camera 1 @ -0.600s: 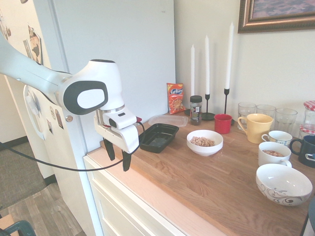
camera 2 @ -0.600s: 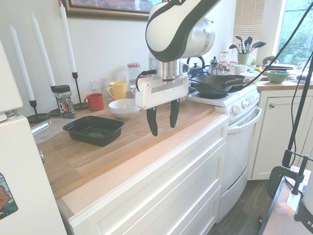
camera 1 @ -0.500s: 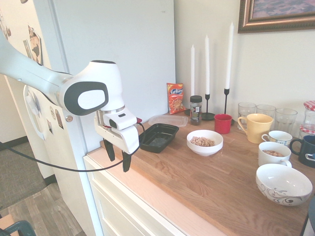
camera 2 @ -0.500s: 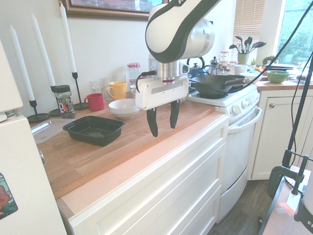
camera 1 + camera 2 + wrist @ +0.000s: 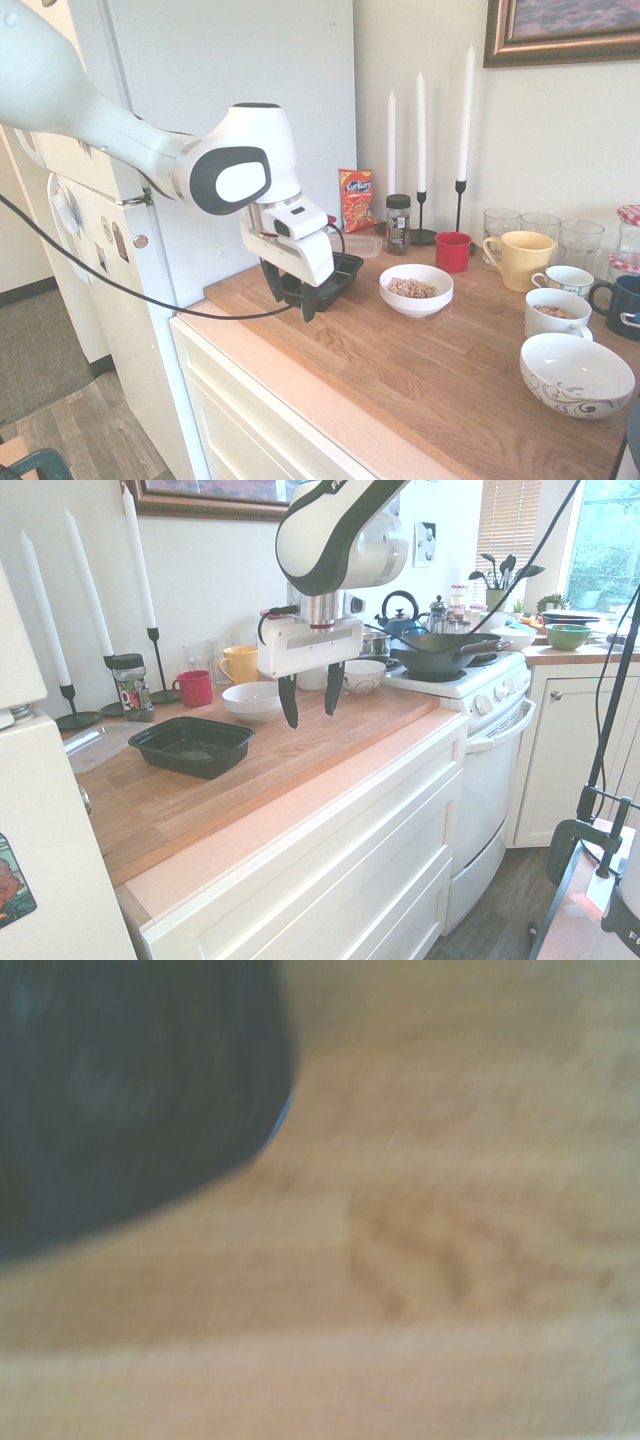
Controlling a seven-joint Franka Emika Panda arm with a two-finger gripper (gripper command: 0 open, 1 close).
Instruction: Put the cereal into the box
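Note:
The cereal is a heap of tan puffs in a white bowl on the wooden counter. The bowl also shows in the second exterior view, its contents hidden by the rim. The box is a shallow black tray left of the bowl, and the second exterior view shows the box empty. My gripper hangs open just above the counter beside the box's near end, holding nothing; the gripper is in front of box and bowl. The blurred wrist view shows a dark corner of the box over wood.
An orange snack bag, a clear flat container, a jar, candles and a red mug line the back wall. Mugs, glasses and a patterned bowl stand to the right. A stove with a wok adjoins the counter.
The arm has swung from the counter's front edge inward over the counter, to the box's side. The gripper has stayed open and empty.

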